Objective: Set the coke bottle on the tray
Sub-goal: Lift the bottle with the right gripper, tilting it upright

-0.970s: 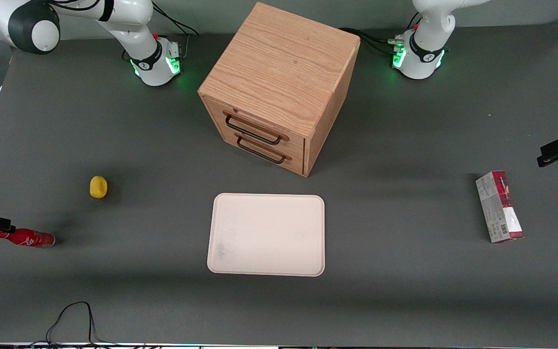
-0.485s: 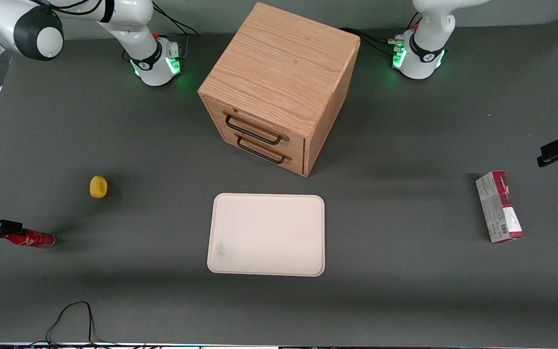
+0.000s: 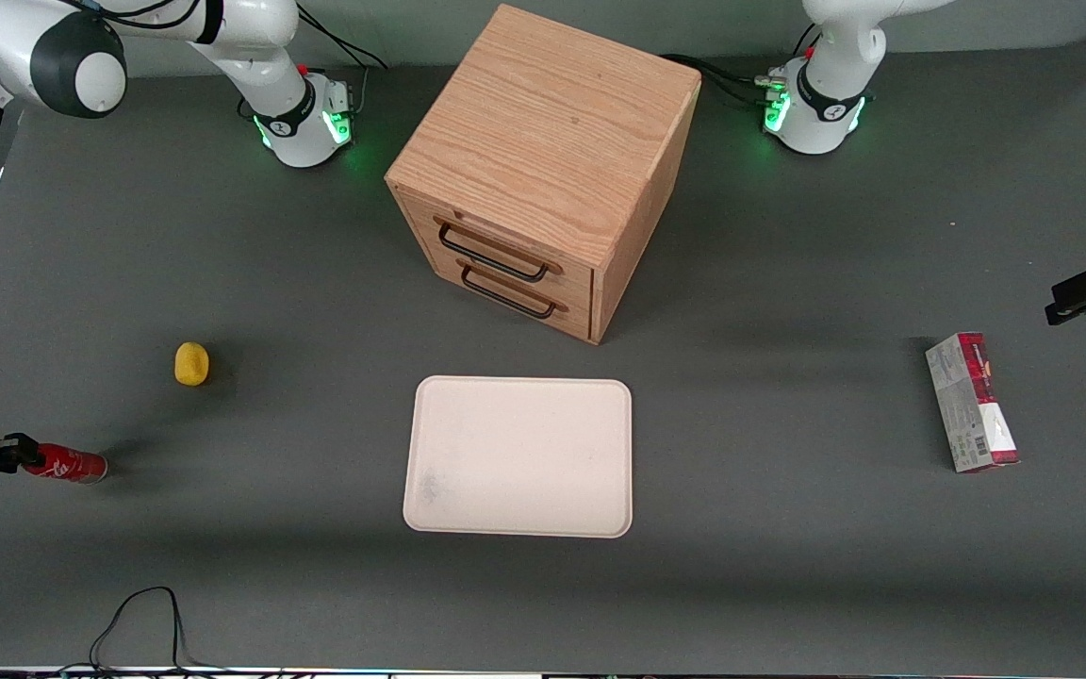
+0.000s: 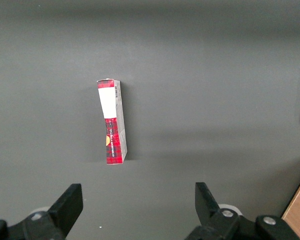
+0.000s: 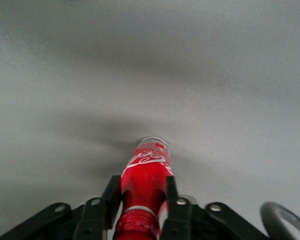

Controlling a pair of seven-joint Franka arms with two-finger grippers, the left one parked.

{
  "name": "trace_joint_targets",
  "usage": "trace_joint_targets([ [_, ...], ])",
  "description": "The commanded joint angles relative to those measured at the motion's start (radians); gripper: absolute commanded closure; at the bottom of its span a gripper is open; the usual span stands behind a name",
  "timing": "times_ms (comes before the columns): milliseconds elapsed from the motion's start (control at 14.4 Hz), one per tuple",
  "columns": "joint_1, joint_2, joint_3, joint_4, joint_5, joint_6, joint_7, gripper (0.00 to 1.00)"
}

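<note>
Gripper (image 3: 23, 453) sits low at the working arm's end of the surface (image 3: 788, 566), at the edge of the front view. Its two fingers (image 5: 112, 197) stand one on each side of the coke bottle (image 3: 67, 465), at the shoulder just below the cap, close to the red body in the wrist view; the gripper is closing on the bottle.

The coke bottle stands upright on the surface. White script lettering faces sideways.

The tray rests flat on the surface, well apart from the gripper toward the parked arm's end, and carries nothing. A faint smudge marks one corner area.

A small yellow object (image 3: 190, 364) lies near the gripper, farther from the front camera than the bottle. A wooden cabinet (image 3: 543, 160) with two drawers stands above the tray in the front view. A red-and-grey carton (image 3: 971, 402) lies at the parked arm's end, farthest from the gripper.
</note>
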Motion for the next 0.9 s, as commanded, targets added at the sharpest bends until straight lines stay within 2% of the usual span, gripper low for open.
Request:
trace_joint_targets([
  [0, 0.003, -0.007, -0.004, 0.003, 0.016, 0.0, -0.037, 1.0],
  [277, -0.002, -0.027, -0.009, 0.03, 0.014, -0.037, -0.087, 1.0],
  [832, -0.006, -0.171, -0.021, 0.205, -0.027, -0.42, -0.101, 1.0],
])
